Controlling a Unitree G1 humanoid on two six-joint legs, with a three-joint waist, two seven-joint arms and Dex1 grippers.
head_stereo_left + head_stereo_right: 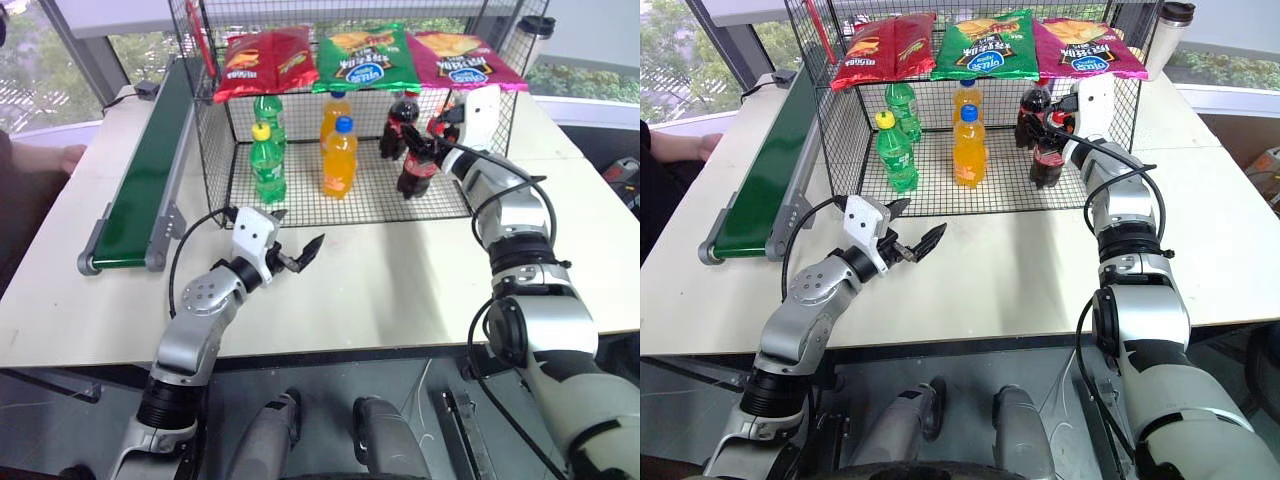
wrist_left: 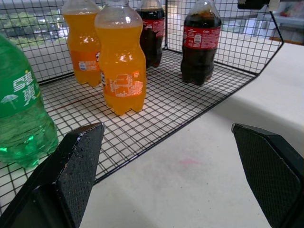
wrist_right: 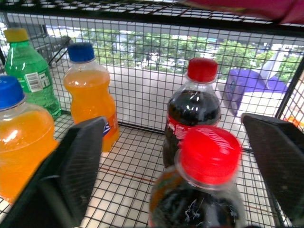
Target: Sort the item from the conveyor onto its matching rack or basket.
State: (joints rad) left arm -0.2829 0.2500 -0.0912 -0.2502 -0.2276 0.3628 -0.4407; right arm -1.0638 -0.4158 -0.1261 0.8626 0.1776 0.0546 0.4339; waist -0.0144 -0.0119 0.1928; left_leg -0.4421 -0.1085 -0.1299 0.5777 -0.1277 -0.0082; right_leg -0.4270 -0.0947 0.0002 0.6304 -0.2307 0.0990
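— Where did we leave the cola bottle (image 1: pixel 417 170)?
— Standing inside the wire cage (image 1: pixel 215 150), beside another cola. Our right gripper (image 3: pixel 180 161) was spread wide around it; only withdrawing remained.

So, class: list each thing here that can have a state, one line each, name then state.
Left gripper: open, empty, over the table.
Right gripper: open, either side of the near cola bottle.
Near cola bottle: upright, capped, in the wire cage.
Far cola bottle: upright, capped.
Conveyor: nothing on it.
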